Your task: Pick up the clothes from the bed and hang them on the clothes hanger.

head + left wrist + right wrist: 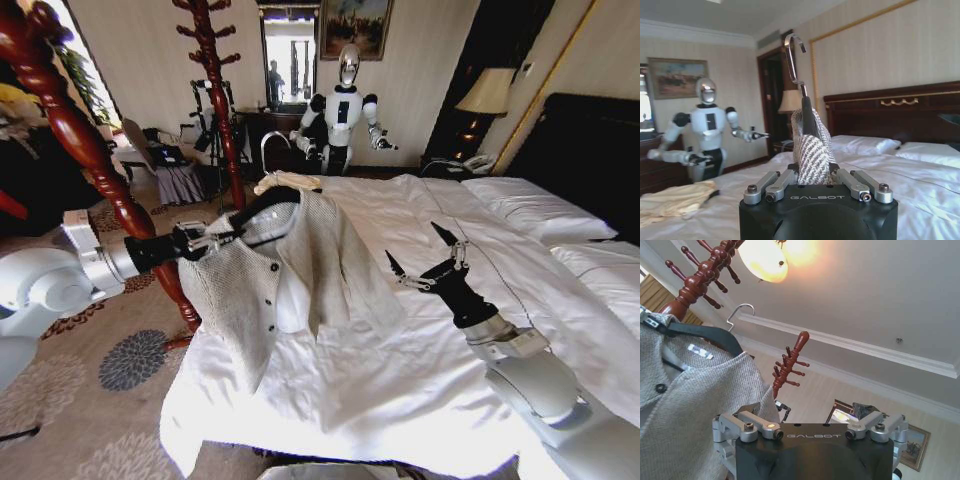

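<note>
The grey-beige knitted jacket (300,265) hangs on the black clothes hanger (262,207), lifted above the foot of the white bed (420,360). My left gripper (212,240) is shut on one end of the hanger and the jacket's shoulder. In the left wrist view the knit fabric (812,150) sits between the jaws, with the hanger's wire hook (792,55) rising above. My right gripper (415,250) is open, a short way to the right of the jacket, holding nothing. In the right wrist view the jacket (690,405), hanger (710,334) and hook (740,312) are close by.
A reddish-brown wooden coat stand (95,170) rises at the left beside my left arm, and a second one (220,100) stands behind the jacket. A cream folded cloth (285,181) lies on the bed's far corner. Another robot (345,110) stands beyond it. Pillows (535,210) lie at the right.
</note>
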You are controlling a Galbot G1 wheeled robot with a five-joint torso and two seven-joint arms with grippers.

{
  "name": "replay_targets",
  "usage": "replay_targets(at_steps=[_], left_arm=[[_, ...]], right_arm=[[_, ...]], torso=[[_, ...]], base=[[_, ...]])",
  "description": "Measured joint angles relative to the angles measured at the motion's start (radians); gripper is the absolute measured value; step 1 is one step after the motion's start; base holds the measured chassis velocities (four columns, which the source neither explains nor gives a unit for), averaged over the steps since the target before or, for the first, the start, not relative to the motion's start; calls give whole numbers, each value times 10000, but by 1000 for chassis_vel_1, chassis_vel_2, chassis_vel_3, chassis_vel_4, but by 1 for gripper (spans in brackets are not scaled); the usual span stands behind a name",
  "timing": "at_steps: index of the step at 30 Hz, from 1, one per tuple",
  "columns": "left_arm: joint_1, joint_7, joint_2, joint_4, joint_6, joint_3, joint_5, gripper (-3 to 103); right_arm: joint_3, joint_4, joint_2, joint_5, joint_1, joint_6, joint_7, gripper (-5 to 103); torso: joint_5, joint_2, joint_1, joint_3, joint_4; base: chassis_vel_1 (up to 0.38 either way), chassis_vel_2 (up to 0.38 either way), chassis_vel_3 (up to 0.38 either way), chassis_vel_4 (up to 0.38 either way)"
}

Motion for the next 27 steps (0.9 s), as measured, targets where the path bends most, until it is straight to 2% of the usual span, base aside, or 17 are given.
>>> replay_targets(at_steps=[1, 4, 6, 9, 10, 11, 12, 15, 20, 27], left_arm=[[0, 0, 0, 0, 0, 0, 0, 22], [-592, -915, 243, 232, 376, 1, -260, 22], [-889, -1319, 385, 389, 607, 3, -314, 22], [-1078, -1609, 453, 488, 768, 3, -358, 22], [-1293, -2185, 506, 580, 1027, -2, -472, 22], [-1340, -2478, 506, 587, 1166, -24, -539, 22], [-1340, -2478, 506, 587, 1166, -24, -539, 22], [-1220, -3258, 288, 533, 1530, -438, -708, 22], [-925, -3610, 59, 535, 1877, -1171, -834, 22], [-800, -3739, 216, 704, 2129, -2167, -1309, 22]], right_arm=[[0, 0, 0, 0, 0, 0, 0, 100], [13, 122, -17, -64, -178, 0, -20, 100], [13, 184, -23, -98, -259, 0, -43, 100], [14, 216, -26, -130, -304, 0, -56, 100], [54, 262, -48, -179, -395, -1, -68, 100], [91, 290, -64, -206, -453, 0, -72, 100], [91, 290, -64, -206, -453, 0, -72, 100], [183, 387, -105, -255, -635, 8, -78, 100], [235, 459, -114, -327, -775, 11, -86, 100], [236, 512, -146, -384, -833, -13, -95, 100]], torso=[[0, 0, 0, 0, 0], [1, 0, 0, 0, 0], [1, 0, 0, 0, 0], [0, 0, 0, 0, 0], [1, 0, 1, 0, 2], [0, -1, 0, 0, 2], [0, -1, 0, 0, 2], [-1, 0, 0, 0, 2], [-2, 0, 0, 0, 1], [1, 0, 0, -1, 1]], base=[[0, 0, 0, 0], [0, 0, 0, 0], [0, 0, 0, 0], [0, 0, 0, 0], [0, 0, 0, 0], [0, 0, 0, 0], [0, 0, 0, 0], [0, 0, 0, 0], [0, 0, 0, 0], [0, 0, 0, 0]])
